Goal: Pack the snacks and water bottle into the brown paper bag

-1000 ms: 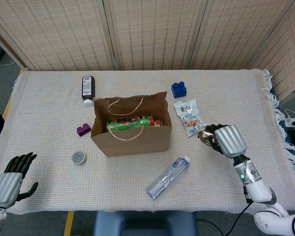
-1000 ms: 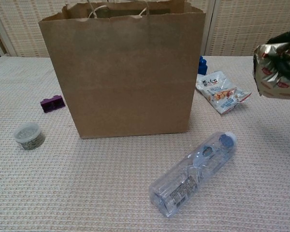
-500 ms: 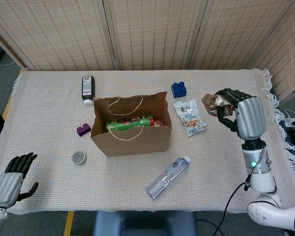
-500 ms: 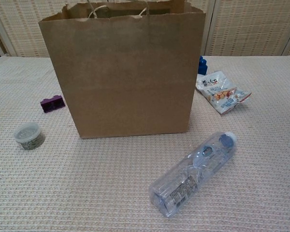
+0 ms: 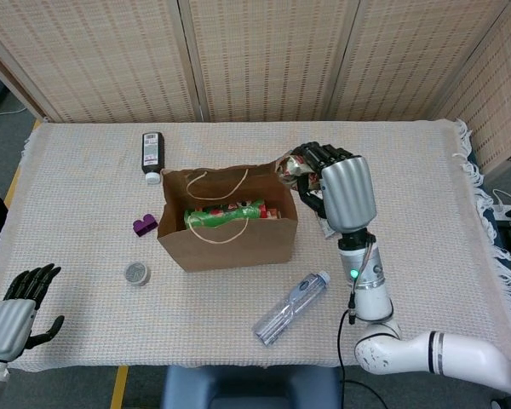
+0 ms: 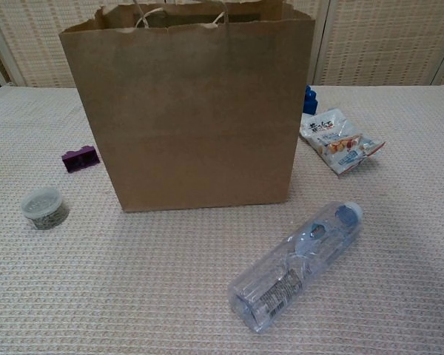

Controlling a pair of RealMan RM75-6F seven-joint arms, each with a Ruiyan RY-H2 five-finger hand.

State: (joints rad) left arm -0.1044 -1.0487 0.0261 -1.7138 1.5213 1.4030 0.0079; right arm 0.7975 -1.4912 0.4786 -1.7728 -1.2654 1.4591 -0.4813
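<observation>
Right hand [image 5: 336, 189]: fingers grip snack packet [image 5: 290, 167] over brown paper bag [image 5: 228, 234], for dropping
Left hand [image 5: 15, 308]: fingers spread, empty, bench corner

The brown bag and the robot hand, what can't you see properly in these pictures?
- Brown paper bag: in the chest view its front wall hides everything inside; the head view shows only the top of a green packet.
- Shiny snack: in the head view the right robot hand covers most of it; its label is unreadable.
- White snack packet: in the head view that arm hides most of it.
- Left robot hand: its arm is cut off by the frame's bottom edge.
</observation>
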